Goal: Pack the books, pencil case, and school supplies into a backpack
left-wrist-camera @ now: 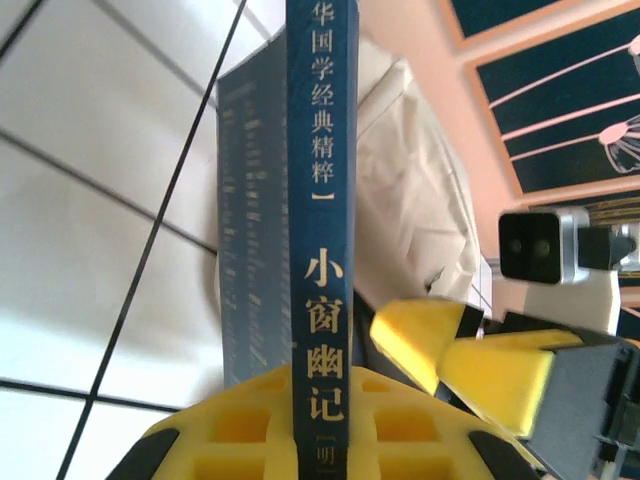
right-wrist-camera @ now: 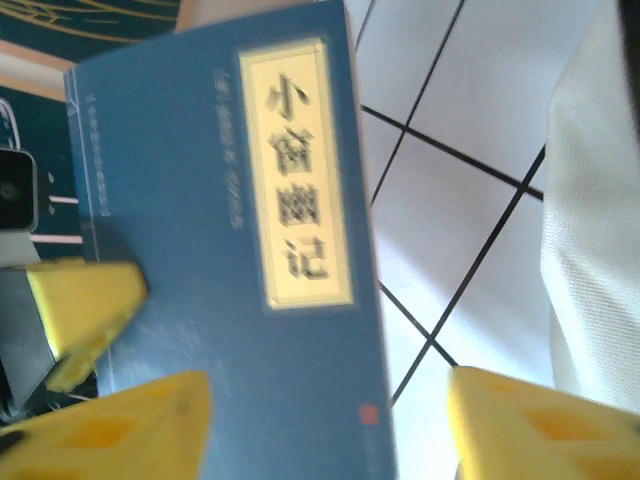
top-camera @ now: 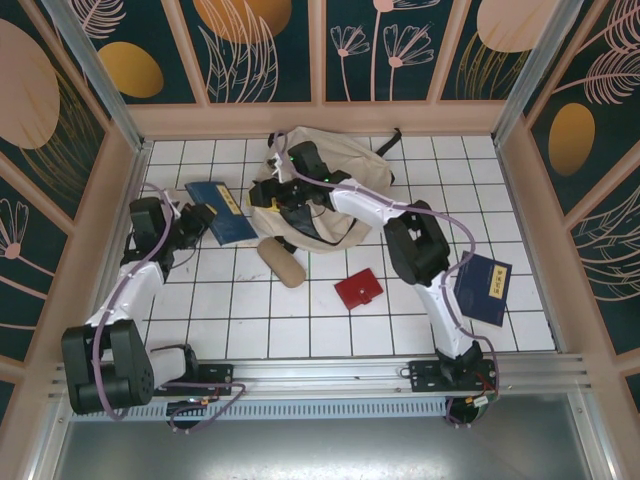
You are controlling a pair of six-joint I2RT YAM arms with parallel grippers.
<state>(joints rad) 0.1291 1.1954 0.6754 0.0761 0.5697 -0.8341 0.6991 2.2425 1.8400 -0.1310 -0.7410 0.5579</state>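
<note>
My left gripper [top-camera: 200, 218] is shut on the spine of a navy book [left-wrist-camera: 320, 200], which is held up above the tiles left of the backpack [top-camera: 335, 185]. In the left wrist view the spine stands clamped between the yellow jaws of the left gripper [left-wrist-camera: 320, 395]. My right gripper [top-camera: 263, 193] hovers at the book's other edge, open, with the labelled cover of the navy book [right-wrist-camera: 230, 230] below its spread fingers [right-wrist-camera: 545, 430]. A second navy book [top-camera: 485, 288] lies at the right. The tan pencil case [top-camera: 281, 261] and the red square case [top-camera: 358, 289] rest mid-table.
The cream backpack [right-wrist-camera: 600, 200] slumps against the back wall, just right of both grippers. The right arm stretches across it from the near right. Patterned walls enclose the tiled floor on three sides, and a metal rail runs along the near edge [top-camera: 320, 375].
</note>
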